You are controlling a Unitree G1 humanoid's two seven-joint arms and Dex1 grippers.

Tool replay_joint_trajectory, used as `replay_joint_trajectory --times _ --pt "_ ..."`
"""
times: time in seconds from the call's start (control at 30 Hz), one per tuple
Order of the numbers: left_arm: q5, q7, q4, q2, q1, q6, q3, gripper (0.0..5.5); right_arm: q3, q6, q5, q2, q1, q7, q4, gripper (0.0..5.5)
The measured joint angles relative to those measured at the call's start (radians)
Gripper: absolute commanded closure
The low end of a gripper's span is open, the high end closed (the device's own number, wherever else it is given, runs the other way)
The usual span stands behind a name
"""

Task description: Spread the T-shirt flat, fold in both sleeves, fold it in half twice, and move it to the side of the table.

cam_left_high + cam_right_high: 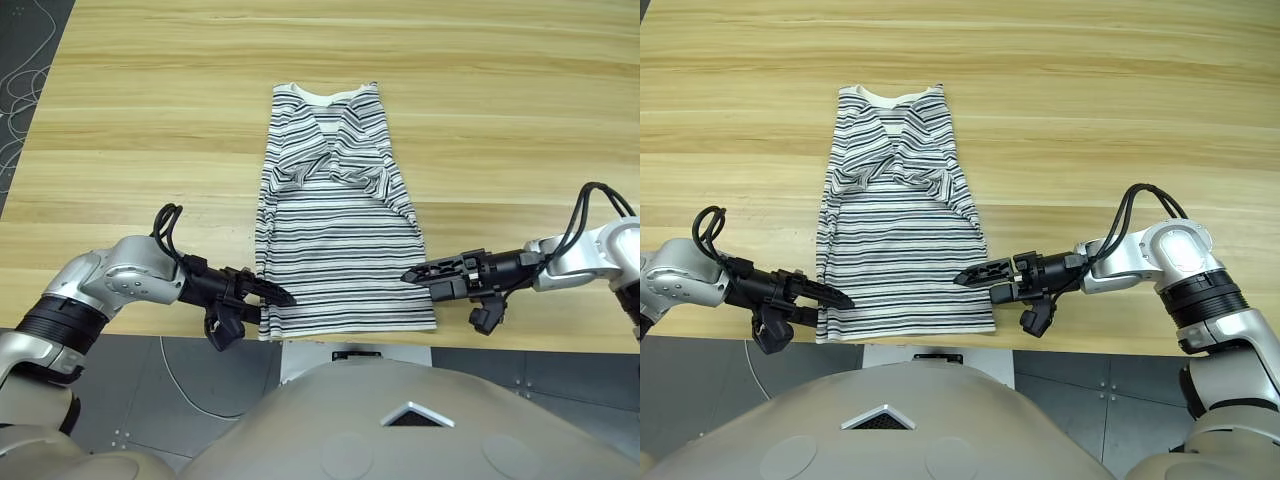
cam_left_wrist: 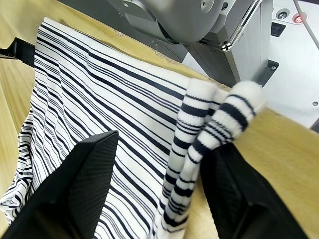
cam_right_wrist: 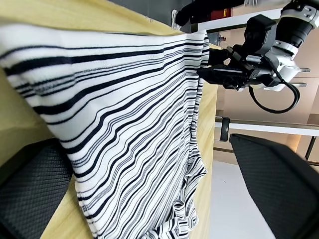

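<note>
The black-and-white striped T-shirt [image 1: 340, 230] lies lengthwise on the wooden table [image 1: 150, 120], collar at the far end, both sleeves folded in over the chest. Its hem runs along the table's near edge. My left gripper [image 1: 283, 297] is at the hem's left corner. Its fingers [image 2: 79, 184] stand open, with the bunched hem corner [image 2: 199, 139] between them. My right gripper [image 1: 410, 275] is at the shirt's lower right edge, open, its fingers [image 3: 35, 194] straddling the fabric edge [image 3: 114, 124]. The left gripper [image 3: 219, 74] shows far off across the shirt.
The table's near edge [image 1: 520, 345] runs just under both grippers. Bare wood stretches to the left and right of the shirt and beyond the collar. White cables [image 1: 20, 80] lie on the floor past the table's left edge.
</note>
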Motion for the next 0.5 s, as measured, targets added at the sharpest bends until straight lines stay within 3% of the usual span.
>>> replay_joint_trajectory --times 0.13,0.5 --pt "-0.045 -0.096 -0.111 0.003 -0.039 0.147 -0.041 2.66 0.012 0.000 0.029 0.000 0.022 0.015 -0.022 0.03" --pt "-0.025 -0.068 -0.062 -0.005 -0.019 0.123 -0.032 4.32 0.043 0.001 0.033 0.000 0.026 0.050 0.002 2.28"
